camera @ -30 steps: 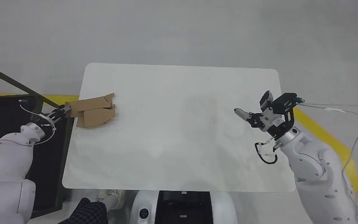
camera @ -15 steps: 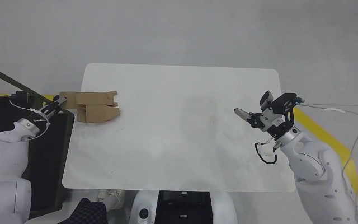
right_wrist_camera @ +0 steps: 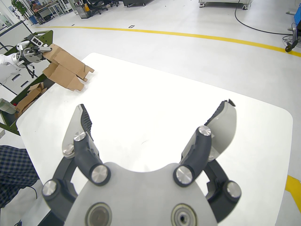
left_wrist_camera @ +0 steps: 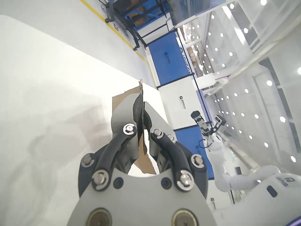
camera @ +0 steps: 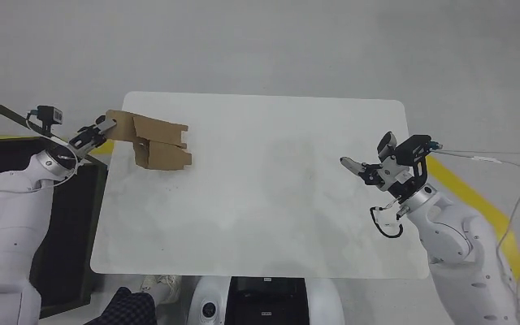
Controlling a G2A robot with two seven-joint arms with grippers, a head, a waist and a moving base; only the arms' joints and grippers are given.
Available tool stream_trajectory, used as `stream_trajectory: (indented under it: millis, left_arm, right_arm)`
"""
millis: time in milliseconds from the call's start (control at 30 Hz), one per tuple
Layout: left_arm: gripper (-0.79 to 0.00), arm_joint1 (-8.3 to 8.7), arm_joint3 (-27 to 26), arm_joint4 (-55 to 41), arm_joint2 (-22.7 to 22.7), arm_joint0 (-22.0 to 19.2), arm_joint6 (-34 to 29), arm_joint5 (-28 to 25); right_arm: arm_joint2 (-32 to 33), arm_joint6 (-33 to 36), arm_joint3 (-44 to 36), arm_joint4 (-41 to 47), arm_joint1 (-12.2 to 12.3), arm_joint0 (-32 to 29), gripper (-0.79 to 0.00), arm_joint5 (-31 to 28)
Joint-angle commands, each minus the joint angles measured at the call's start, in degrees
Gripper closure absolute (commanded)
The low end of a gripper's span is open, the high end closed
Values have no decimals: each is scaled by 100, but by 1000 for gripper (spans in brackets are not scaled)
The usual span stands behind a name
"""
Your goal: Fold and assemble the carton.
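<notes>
The left hand [camera: 108, 123] grips one flap of the folded carton [camera: 160, 143] at the far left corner of the desk [camera: 268, 219]. The flap sits edge-on between its fingers [left_wrist_camera: 155, 118], that end raised, while the lower end seems to rest on the desk. The right hand [right_wrist_camera: 154, 106] hangs above the desk's right side, spread wide and holding nothing, well apart from the carton. A green bin [right_wrist_camera: 45, 37] with cardboard scraps stands beside the desk's left edge
</notes>
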Motion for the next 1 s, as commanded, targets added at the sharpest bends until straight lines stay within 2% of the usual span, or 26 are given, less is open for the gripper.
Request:
stream_trajectory:
  millis: [0,267,433,700,967]
  left_arm:
    - [0,37,-479,-176,-13,173,-105,109]
    - [0,69,-1856,-628,128,647,-353,357]
    - [0,19,-2417,-715,380,709,-380,385]
    - [0,-149,-2659,-1236,927,241,-764,791]
    - [0,-388,-2675,-1136,1574,-391,-618,1153]
  right_arm:
    - [0,0,0,0,0,0,-785,0]
    - [0,0,0,0,0,0,-785,0]
    - [0,0,0,0,0,0,-785,0]
    - [0,0,0,0,0,0,-785,0]
    - [0,0,0,0,0,0,-785,0]
